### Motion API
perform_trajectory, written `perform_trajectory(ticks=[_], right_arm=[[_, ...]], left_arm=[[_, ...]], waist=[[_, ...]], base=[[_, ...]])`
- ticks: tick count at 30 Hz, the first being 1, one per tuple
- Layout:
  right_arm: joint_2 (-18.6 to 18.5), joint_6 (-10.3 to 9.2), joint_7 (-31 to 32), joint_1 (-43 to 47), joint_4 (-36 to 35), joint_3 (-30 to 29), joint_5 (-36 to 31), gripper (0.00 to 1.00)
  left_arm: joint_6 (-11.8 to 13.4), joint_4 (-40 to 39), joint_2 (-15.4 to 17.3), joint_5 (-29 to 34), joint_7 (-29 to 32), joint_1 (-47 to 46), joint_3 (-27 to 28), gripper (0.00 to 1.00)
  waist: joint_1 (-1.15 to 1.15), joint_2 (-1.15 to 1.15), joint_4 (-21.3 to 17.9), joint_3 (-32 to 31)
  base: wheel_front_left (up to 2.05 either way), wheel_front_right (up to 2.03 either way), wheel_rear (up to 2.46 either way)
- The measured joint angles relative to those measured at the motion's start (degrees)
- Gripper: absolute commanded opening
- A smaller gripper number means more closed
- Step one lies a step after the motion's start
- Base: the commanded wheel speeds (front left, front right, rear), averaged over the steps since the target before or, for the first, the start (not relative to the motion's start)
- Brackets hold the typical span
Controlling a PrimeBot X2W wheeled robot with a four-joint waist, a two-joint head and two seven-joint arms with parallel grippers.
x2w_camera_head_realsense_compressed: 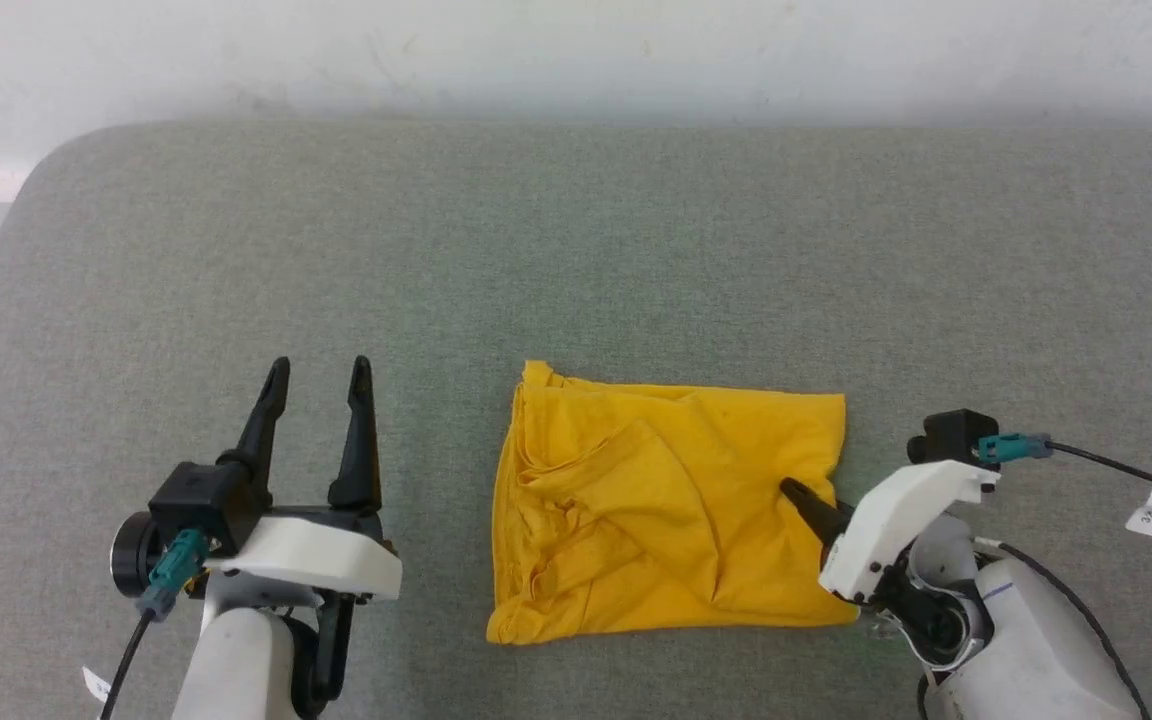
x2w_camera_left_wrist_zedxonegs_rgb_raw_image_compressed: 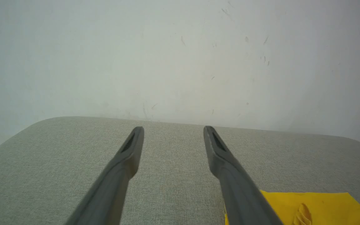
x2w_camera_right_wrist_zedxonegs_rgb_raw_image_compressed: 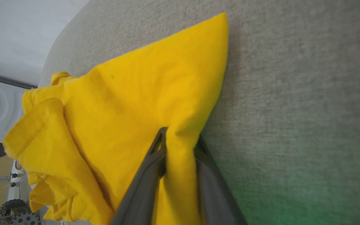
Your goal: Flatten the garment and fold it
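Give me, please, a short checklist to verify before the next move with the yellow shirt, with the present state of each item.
1. Cloth in the right pincer: ok. A fold at the right edge of the garment is pinched inside it.
2. Grip firm enough for pulling: cannot tell.
3. Left pincer open and apart from the garment: ok. It stands to the garment's left and does not touch it.
4. Garment flat: not ok. It is creased, with bunched folds in its left part.
5. Garment wholly on the table: ok. No edge hangs over.
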Motion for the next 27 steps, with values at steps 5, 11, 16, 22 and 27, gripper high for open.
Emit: perform_trajectory(ticks=[5, 11, 16, 22, 27], right_arm=[[0.16, -0.02, -2.52, -0.43, -0.3, 1.96, -4.37, 0.0], [0.32, -0.07, -2.08, -2.27, -9.35, 3.19, -22.47, 0.0], [0.33, -0.07, 2.87, -3.31, -21.06, 4.94, -38.86, 0.0], [-1.65, 0.01, 6.23, -4.44, -26.59, 7.57, -46.34, 0.0], [-7.28, 0.01, 7.75, -7.26, -27.47, 8.02, -48.05, 0.0]], left_arm=[[0.02, 0.05, 0.0, -0.04, 0.0, 0.01, 0.16, 1.0], [0.08, -0.2, 0.01, -0.04, -0.01, 0.46, 1.32, 1.0], [0.08, -0.54, 0.0, 0.04, 0.0, 1.03, 1.94, 1.0], [0.07, -1.21, -0.01, 0.47, 0.0, 1.03, 2.34, 1.0], [0.0, -1.93, -0.01, 1.2, -0.01, 0.89, 2.61, 1.0]], waist=[[0.0, 0.0, -0.11, -0.04], [0.0, 0.0, -1.77, -0.14], [0.0, 0.0, -4.11, -0.23], [0.0, 0.0, -7.26, -0.02], [0.0, 0.0, -11.17, 0.64]], base=[[0.0, 0.0, 0.0], [0.0, 0.0, 0.0], [0.0, 0.0, 0.0], [0.0, 0.0, 0.0], [0.0, 0.0, 0.0]])
